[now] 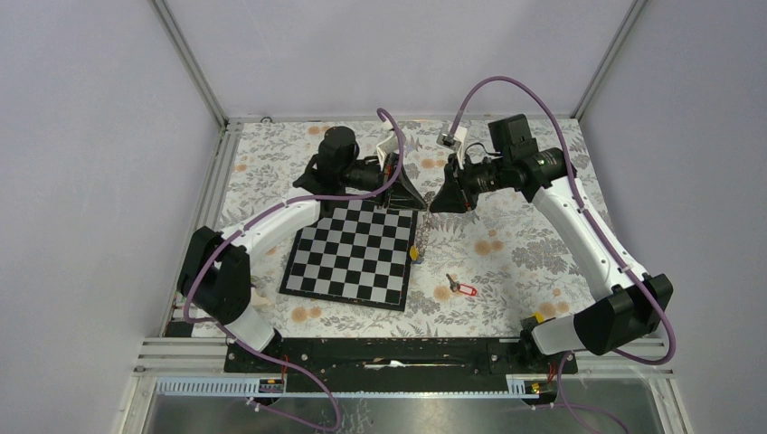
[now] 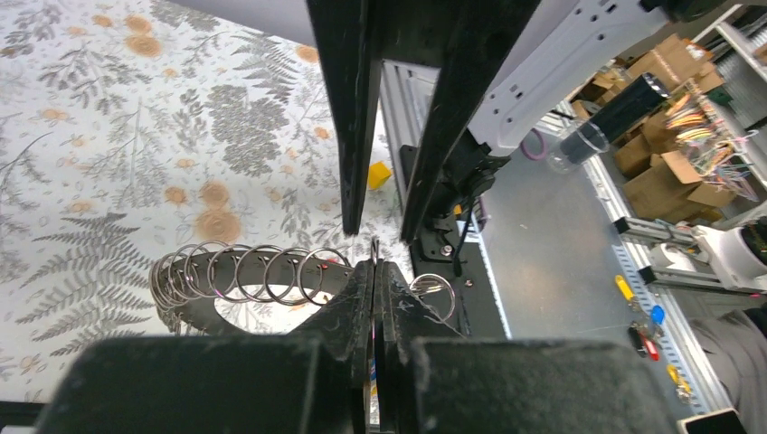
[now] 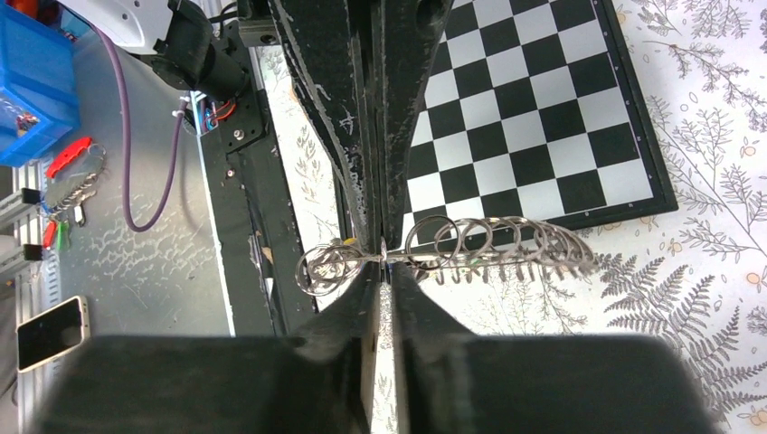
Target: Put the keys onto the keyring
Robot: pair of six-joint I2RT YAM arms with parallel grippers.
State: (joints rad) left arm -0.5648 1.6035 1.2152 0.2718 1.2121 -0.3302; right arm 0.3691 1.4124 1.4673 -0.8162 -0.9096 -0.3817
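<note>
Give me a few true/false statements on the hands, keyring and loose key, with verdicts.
1. The left hand and right hand meet near the far right corner of the chessboard. True.
2. The left hand is shut on the keyring. True.
3. The right hand is shut on the keyring too. False: it is slightly open, facing the left hand.
4. The red-tagged key lies on the chessboard. False: it lies on the floral cloth, right of the board and apart from both hands.
</note>
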